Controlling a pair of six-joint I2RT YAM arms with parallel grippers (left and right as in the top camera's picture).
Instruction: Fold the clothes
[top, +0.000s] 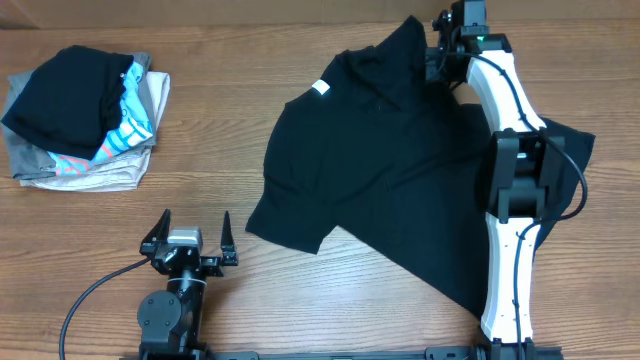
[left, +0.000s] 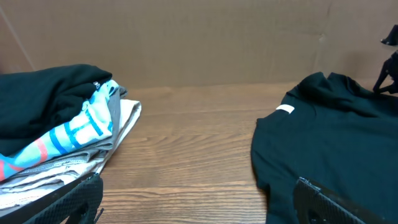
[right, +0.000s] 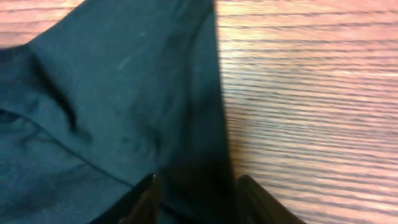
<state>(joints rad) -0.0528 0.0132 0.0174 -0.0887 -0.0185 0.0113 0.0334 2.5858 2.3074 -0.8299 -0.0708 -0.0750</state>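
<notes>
Overhead: the black T-shirt (top: 390, 160) lies creased, centre-right on the wood-grain table (top: 220, 60). The small white label (top: 320, 88) at its neck is too small to read. The right arm (top: 515, 200) crosses its right part, and the right gripper (top: 436, 58) is at its top edge. Folded garments (top: 85, 125) are piled upper left. The left gripper (top: 195, 218), lower left, gapes wide, holding nothing.

Left wrist: pile left, shirt right.

Right wrist: fingers (right: 146, 199) stand apart, with soft black cloth lying between them.
</notes>
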